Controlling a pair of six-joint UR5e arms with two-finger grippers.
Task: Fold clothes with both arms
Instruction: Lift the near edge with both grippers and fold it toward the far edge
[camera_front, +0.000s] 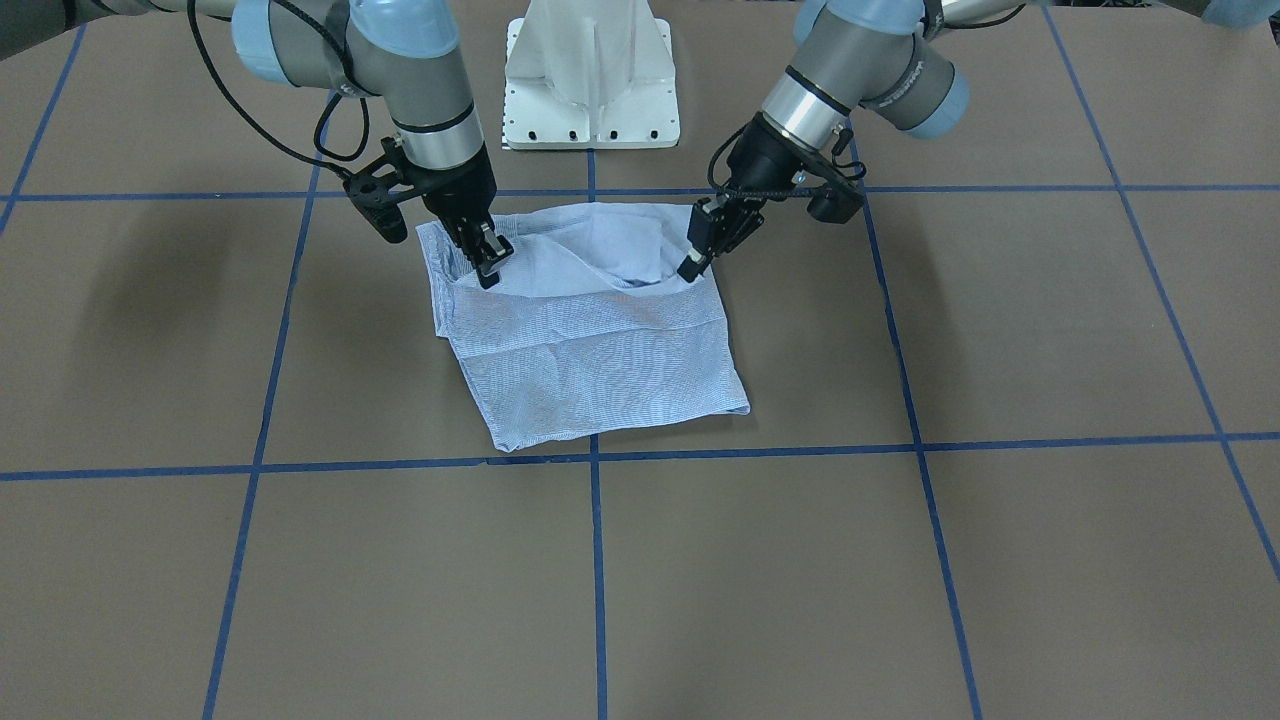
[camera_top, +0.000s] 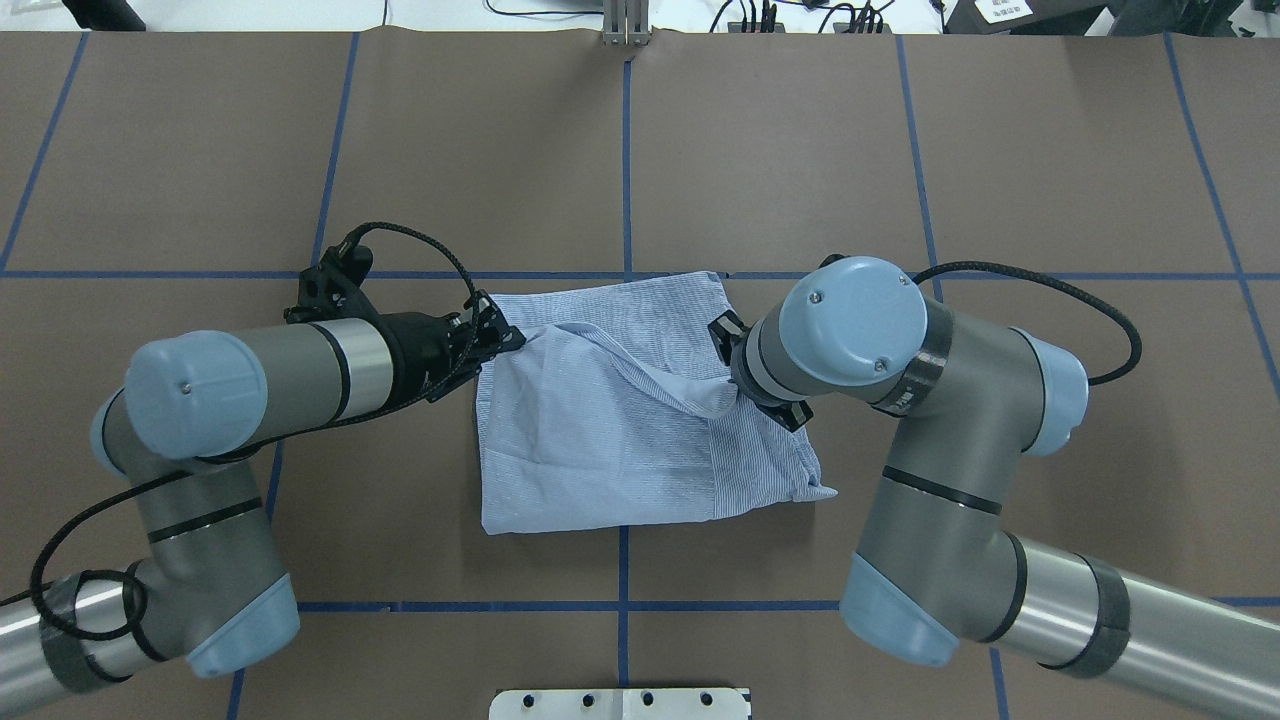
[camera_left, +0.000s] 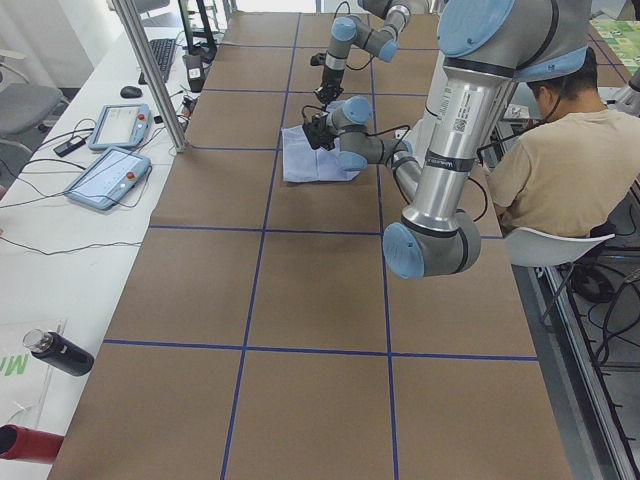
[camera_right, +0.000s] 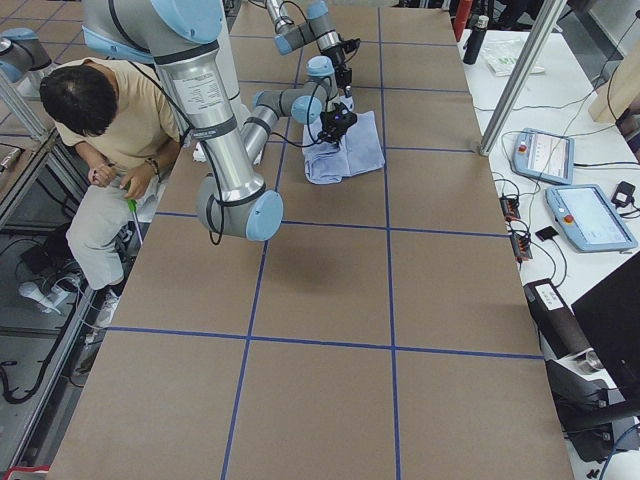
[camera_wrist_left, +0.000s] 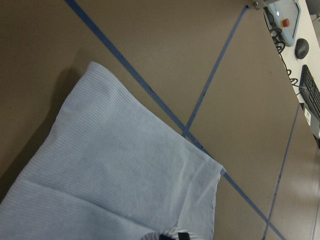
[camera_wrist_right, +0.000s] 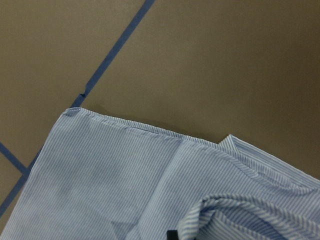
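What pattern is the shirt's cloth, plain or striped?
Striped: the shirt has fine light blue-and-white stripes, clearest in the right wrist-mounted view.

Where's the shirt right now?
In the overhead view the shirt lies across the centre tape line, with the left gripper on its left and the right gripper on its right.

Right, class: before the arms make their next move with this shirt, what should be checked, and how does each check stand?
1. Left gripper clamped on the shirt: ok.
2. Right gripper clamped on the shirt: ok.
3. Grippers apart, one at each end of the lifted fold: ok.
4. Lower layer flat on the table: ok.
5. Held edge taut: not ok, it sags.
6. Collar tucked inside: cannot tell.
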